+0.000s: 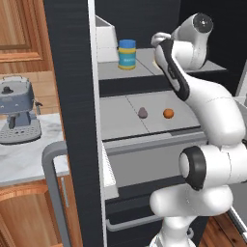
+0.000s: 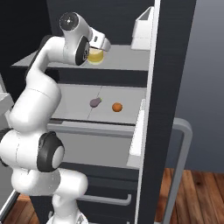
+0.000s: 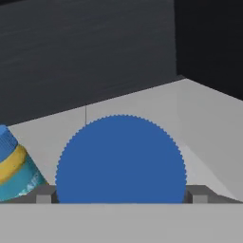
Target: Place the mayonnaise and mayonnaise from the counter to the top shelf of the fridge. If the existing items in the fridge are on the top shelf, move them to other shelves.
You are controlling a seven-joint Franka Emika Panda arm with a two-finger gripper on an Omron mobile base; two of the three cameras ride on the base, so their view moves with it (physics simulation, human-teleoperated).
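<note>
Your jaws sit one to each side of the cream-yellow mayonnaise jar (image 2: 96, 56), gripping it just under its blue lid (image 3: 121, 159); in the hand view you see that round, ridged lid face-on, with a grey fingertip (image 3: 43, 194) showing at either edge. The gripper (image 2: 97, 48) holds the jar strongly tilted, lid toward the hand camera, over the top shelf of the fridge (image 1: 144, 72); you cannot tell whether its base touches the panel. The blue-labelled mayonnaise jar (image 1: 127, 54) stands upright on that shelf, well apart, toward the open door side. One shelf down, the greyish-purple lump (image 1: 143, 113) and the orange ball (image 1: 168, 113) lie near each other on the lower shelf (image 1: 120, 120). Out on the counter (image 1: 29, 159), the coffee machine (image 1: 17, 111) stands beside the fridge.
</note>
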